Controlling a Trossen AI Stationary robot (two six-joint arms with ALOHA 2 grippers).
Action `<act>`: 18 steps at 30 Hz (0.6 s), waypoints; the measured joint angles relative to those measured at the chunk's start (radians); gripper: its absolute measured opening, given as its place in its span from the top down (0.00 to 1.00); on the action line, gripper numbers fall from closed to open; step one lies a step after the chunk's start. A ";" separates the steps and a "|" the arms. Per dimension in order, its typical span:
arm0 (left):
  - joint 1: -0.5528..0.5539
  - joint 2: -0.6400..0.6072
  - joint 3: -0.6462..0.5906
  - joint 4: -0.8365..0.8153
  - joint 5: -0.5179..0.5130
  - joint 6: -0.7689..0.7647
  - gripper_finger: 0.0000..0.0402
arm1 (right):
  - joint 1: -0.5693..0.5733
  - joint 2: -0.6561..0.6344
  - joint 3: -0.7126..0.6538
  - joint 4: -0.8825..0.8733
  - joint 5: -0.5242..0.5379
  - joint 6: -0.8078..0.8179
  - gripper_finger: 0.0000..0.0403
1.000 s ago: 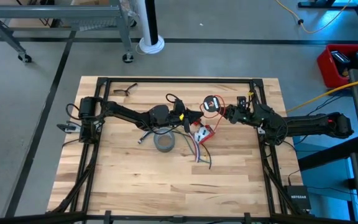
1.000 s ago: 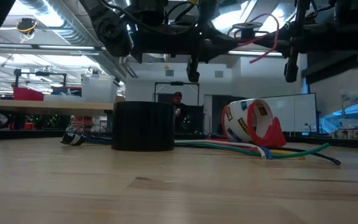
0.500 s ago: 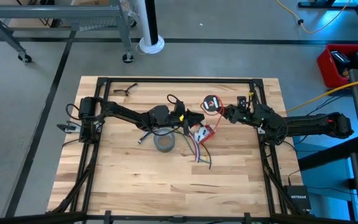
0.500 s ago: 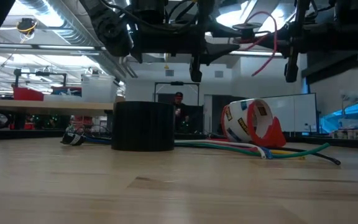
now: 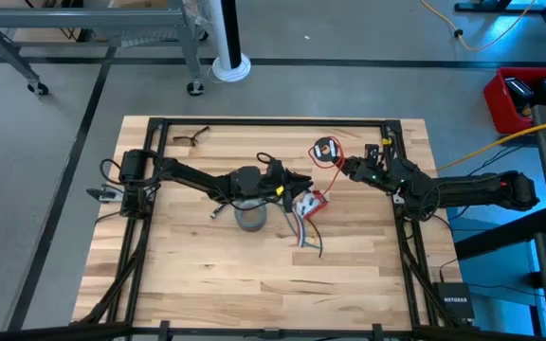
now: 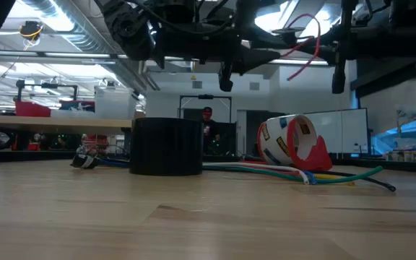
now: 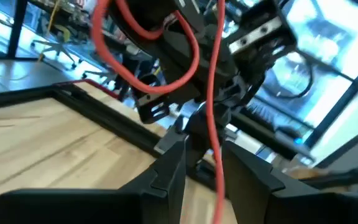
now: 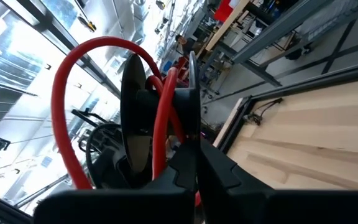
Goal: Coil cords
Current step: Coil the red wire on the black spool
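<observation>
A small black round coil (image 5: 325, 149), a reel with red wire (image 8: 61, 112) wound between its two discs, is up in the air over the table's far middle, and my right gripper (image 5: 342, 169) is shut on it. A tail of the red wire (image 5: 335, 175) trails from it toward my left gripper (image 5: 303, 183), which is level and open. In the left wrist view the wire (image 7: 215, 143) runs down between the two spread fingers (image 7: 169, 171); I cannot tell whether it touches them. My right gripper pinches the reel's nearer disc at its rim (image 8: 191, 134) between its two fingers (image 8: 219, 171). The fingers come about level from the table's right side. The reel is lifted clear of the table, its discs lying about level, and the wire hangs slack from it.
On the table below lie a grey tape roll (image 5: 250, 218), a red tape dispenser (image 5: 312, 201), a bundle of coloured cords (image 5: 303, 232) and a black cable (image 5: 221, 206). Glasses (image 5: 190, 138) lie at the far left. A person (image 6: 206, 115) stands far behind the table.
The reel in my right gripper has shifted a little toward the table's far edge. The wide red loop that lay round it has drawn in, and the wire's tail now hangs slack toward my left gripper.
</observation>
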 joint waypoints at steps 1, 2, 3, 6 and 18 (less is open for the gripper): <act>0.000 0.000 0.014 -0.031 -0.004 0.016 0.76 | 0.000 0.000 0.000 0.002 0.000 0.000 0.99; 0.000 0.000 0.028 -0.064 -0.004 0.034 0.76 | 0.000 0.000 0.000 0.005 0.000 0.001 0.99; 0.000 0.000 0.045 -0.101 -0.007 0.049 0.76 | 0.000 0.000 0.000 0.007 0.000 0.001 0.99; 0.000 0.001 0.095 -0.190 -0.010 0.110 0.76 | 0.001 0.000 0.000 0.006 0.000 0.000 0.99; 0.001 0.080 0.211 -0.262 -0.011 0.190 0.76 | 0.000 0.000 0.000 0.004 0.000 -0.002 0.99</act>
